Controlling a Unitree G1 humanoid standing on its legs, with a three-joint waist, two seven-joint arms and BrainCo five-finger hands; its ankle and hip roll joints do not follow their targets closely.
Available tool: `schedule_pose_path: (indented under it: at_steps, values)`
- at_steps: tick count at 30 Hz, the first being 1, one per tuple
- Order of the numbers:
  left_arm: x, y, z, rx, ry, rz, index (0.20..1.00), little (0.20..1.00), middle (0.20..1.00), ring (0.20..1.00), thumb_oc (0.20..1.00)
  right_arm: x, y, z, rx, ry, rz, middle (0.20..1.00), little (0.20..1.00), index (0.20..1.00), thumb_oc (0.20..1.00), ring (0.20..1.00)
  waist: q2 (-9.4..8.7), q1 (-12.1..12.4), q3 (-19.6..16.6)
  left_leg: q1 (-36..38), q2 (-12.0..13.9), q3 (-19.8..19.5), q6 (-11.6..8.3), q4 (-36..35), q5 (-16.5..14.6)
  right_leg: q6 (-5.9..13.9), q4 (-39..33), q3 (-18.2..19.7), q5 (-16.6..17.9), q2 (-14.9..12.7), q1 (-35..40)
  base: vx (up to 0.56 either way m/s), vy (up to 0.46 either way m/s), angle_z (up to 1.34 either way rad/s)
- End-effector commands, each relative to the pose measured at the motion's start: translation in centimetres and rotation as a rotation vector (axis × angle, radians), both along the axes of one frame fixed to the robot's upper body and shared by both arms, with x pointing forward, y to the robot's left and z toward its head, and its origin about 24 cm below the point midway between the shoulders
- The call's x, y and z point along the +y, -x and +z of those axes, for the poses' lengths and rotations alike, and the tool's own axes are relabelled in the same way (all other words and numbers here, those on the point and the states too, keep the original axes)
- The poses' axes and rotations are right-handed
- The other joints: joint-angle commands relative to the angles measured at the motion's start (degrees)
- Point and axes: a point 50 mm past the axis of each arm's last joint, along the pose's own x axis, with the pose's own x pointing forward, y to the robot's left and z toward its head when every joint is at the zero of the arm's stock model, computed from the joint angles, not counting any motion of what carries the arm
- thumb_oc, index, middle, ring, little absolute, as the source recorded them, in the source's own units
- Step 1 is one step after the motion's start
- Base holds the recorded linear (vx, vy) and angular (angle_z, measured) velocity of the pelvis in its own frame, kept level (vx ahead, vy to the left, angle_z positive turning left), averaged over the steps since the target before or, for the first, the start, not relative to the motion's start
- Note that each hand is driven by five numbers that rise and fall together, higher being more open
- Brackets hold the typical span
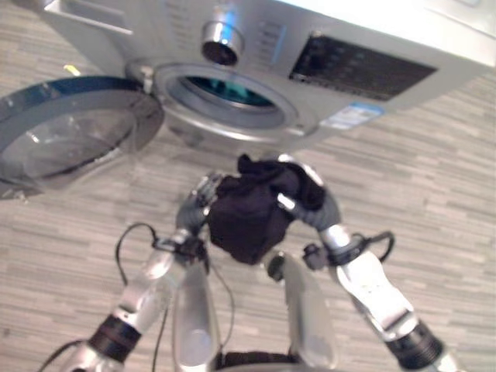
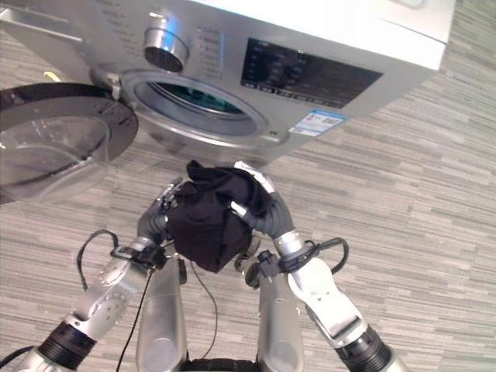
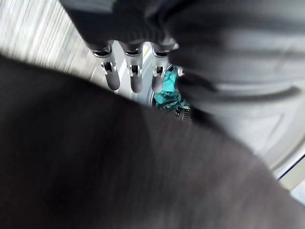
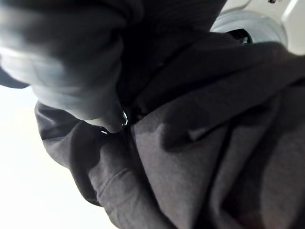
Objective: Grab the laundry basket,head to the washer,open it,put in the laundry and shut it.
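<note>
Item: black garment (image 1: pixel 248 213), bunched into a dark wad, carried between the left robot hand (image 1: pixel 200 203) at its 9 o'clock side and the right robot hand (image 1: pixel 306 194) at its 2 o'clock side. Left robot hand: fingers (image 3: pixel 133 76) run nearly straight along the cloth in its wrist view, pressing rather than wrapping. Right robot hand: silver fingers curl over the top of the wad and pinch it, cloth bulging around them. Position: the garment hangs above the striped wood-look floor (image 1: pixel 434 178), just short of the washer (image 2: pixel 310 46), at 6 o'clock from the drum opening (image 1: pixel 229 91). Washer door (image 1: pixel 70 132): already swung wide to 9 o'clock of the opening, glass bowl facing up. Contents of drum: a teal garment (image 3: pixel 167 93) lies inside, seen past the left fingers. Control dial (image 1: pixel 221 40) and dark display panel (image 1: pixel 360 66) sit at 12 and 2 o'clock of the opening. Step in hand, by judgement: loading the laundry, with the door step done and the closing step not yet done. Next move, by judgement: the left hand closes on the wad and the right hand loosens, with the wad still held just short of the washer; loose folds hanging below could catch on the door seal, so the load wants a deep push.
</note>
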Motion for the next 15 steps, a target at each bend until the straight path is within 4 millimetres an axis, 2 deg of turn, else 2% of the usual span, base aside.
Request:
schedule_pose_path:
  at_steps: [1, 7, 8, 15]
  values:
    - [-2.4, 1.0, 3.1, -0.163, 0.091, -0.076, 1.0, 1.0, 1.0, 1.0, 1.0, 0.3, 2.2, 3.2, -0.196, -0.083, 0.06, 0.2, 0.2, 0.2, 0.2, 0.2, -0.12, -1.75, -0.9, -4.98, -1.55, 2.42, 4.59, -1.78, 3.87, 4.38, -3.57, 3.03, -2.1, -1.96, 5.35, 0.0, 0.0, 0.0]
    - [-3.4, 0.9, 3.5, -0.184, 0.077, -0.093, 1.0, 1.0, 1.0, 1.0, 1.0, 0.5, 2.3, 3.4, -0.214, -0.074, 0.052, 0.2, 0.2, 0.2, 0.2, 0.2, -0.4, -1.65, -0.9, -5.06, -1.62, 2.58, 4.6, -1.98, 3.81, 4.56, -3.66, 2.94, -1.97, -2.04, 5.23, 0.0, 0.0, 0.0]
    - [-4.0, 0.7, 4.0, -0.205, 0.071, -0.11, 1.0, 1.0, 1.0, 1.0, 1.0, 0.5, 2.3, 3.5, -0.218, -0.07, 0.045, 0.2, 0.2, 0.2, 0.2, 0.2, -0.49, -1.78, -0.9, -5.12, -1.71, 2.69, 4.57, -2.17, 3.84, 4.7, -3.67, 2.93, -1.92, -2.17, 5.05, 0.0, 0.0, 0.0]
    - [-4.5, 0.5, 5.2, -0.256, 0.098, -0.118, 1.0, 1.0, 1.0, 1.0, 1.0, 0.4, 2.3, 3.6, -0.226, -0.078, 0.034, 0.2, 0.2, 0.2, 0.2, 0.2, -0.53, -2.02, -0.9, -5.69, -1.9, 2.87, 4.37, -2.2, 3.95, 4.94, -3.8, 2.69, -1.64, -2.29, 4.65, 0.0, 0.0, 0.0]
